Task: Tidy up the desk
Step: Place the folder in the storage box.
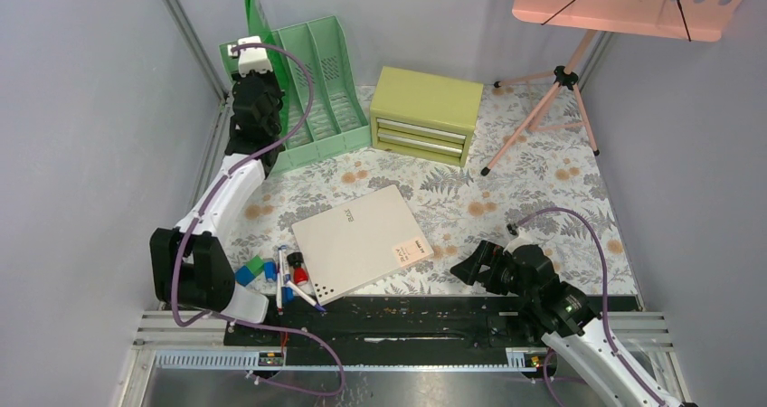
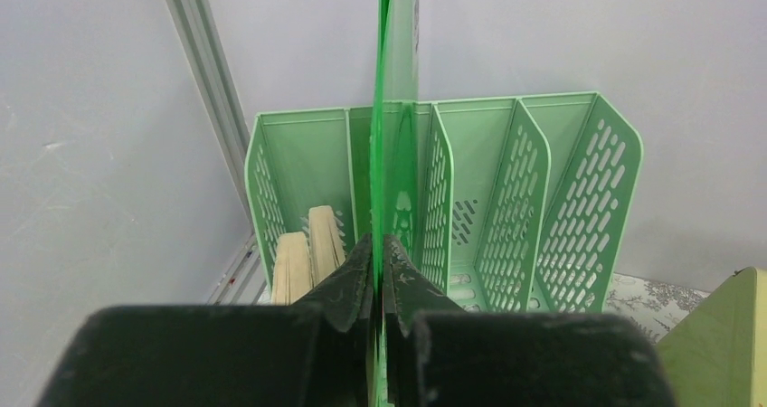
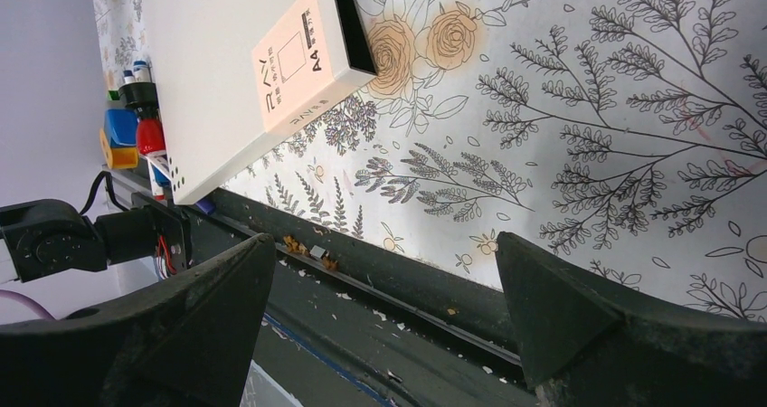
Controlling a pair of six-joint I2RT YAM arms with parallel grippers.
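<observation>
- The desk [image 1: 534, 181], covered with a pale fern-and-flower print, fills the floor of the walled cell in front of both arms.
- The left gripper [image 2: 380, 249] is reached out to the far left corner, its jaws pinched tight on a thin green folder [image 2: 395, 81] that stands upright, edge-on to the wrist camera.
- The folder lines up with the second slot from the left of the green file rack [image 1: 330, 90]; whether its lower edge sits inside cannot be told.
- Two pale wooden pieces [image 2: 307, 244] stand in the rack's leftmost slot.
- The right gripper [image 3: 384, 271] has its jaws wide apart and holds nothing, low over the desk's near right edge.
- A white paper box [image 1: 357, 240] lies flat mid-desk, its near left corner by some pens [image 1: 288, 280] and coloured blocks [image 1: 251, 269].
- A yellow-green drawer chest [image 1: 425, 113] stands at the far side, just right of the rack.
- A pink stand [image 1: 561, 81] stands at the far right.
</observation>
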